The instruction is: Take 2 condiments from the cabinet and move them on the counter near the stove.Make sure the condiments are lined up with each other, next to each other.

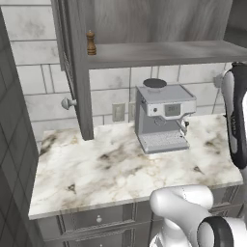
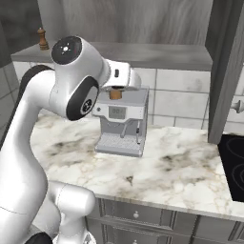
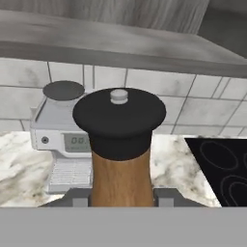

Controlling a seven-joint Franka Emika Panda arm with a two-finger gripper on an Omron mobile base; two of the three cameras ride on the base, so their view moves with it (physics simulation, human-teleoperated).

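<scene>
My gripper (image 3: 121, 195) is shut on the lighter orange-brown condiment (image 3: 120, 144), a wooden shaker with a black cap that stands upright between the fingers. In the right base view the same condiment (image 2: 115, 94) hangs under my hand, in the air just in front of the espresso machine's top and above the counter (image 2: 167, 167). The dark brown condiment (image 1: 90, 43) with a round knob stands on the cabinet shelf (image 1: 159, 52) at its left end, also visible as a small shaker (image 2: 43, 39) far left. The black stove (image 2: 233, 162) lies at the counter's right end.
A silver espresso machine (image 1: 161, 118) stands at the back of the marble counter (image 1: 120, 169) under the shelf. An open cabinet door with a round knob (image 1: 67, 102) hangs at the left; another door panel (image 2: 224, 71) stands beside the stove (image 3: 222, 169).
</scene>
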